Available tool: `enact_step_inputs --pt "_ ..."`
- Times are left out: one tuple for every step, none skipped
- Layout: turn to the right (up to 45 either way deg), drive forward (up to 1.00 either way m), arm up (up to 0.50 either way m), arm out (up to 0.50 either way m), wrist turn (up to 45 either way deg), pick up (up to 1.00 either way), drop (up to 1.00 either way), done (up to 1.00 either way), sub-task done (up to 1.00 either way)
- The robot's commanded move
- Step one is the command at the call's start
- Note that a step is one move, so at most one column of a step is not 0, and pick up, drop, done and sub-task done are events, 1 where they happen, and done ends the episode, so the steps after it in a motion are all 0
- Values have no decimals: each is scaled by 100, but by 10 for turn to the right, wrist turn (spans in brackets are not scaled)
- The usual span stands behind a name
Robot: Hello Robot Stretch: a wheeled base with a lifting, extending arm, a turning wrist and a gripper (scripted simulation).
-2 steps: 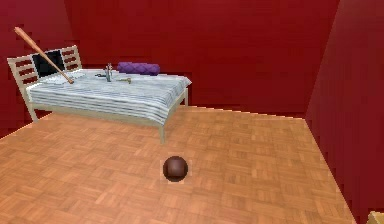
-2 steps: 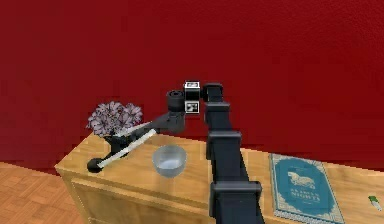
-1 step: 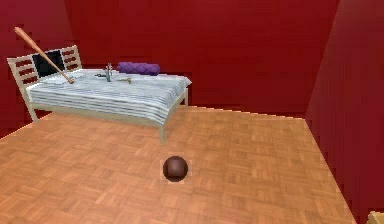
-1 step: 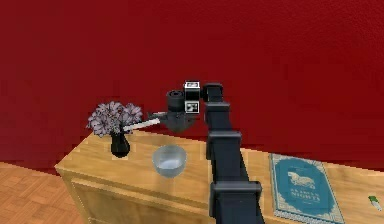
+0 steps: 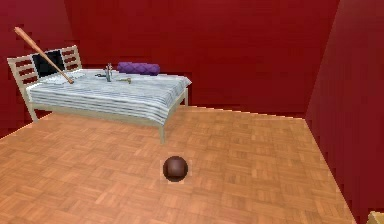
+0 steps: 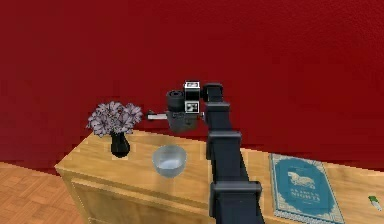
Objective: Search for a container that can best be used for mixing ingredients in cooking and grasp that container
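Bowl found, grasp not yet made.

Teal book on desk, right of arm. Glass bowl near front edge, left of arm. Flower vase towards left edge, probably easy to knock. Jaws higher up against the wall: cannot tell gap or hold. Next, likely lowering onto the rim. Elsewhere: ball on floor, bed beyond.

- Walls: plain deep red.
- Floor: orange-brown wood parquet.
- Bed: cover striped grey and white, frame pale wood.
- Pillow: purple.
- Ball: dark reddish brown.
- Tabletop: light tan wood.
- Bowl: pale, glassy blue-grey.
- Vase: black, with pale mauve flowers.
- Book: teal cover with a pale picture.
- Arm: black.
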Motion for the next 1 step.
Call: enact_step_inputs --pt "0 0 -30 0 0 0 0 0 0"
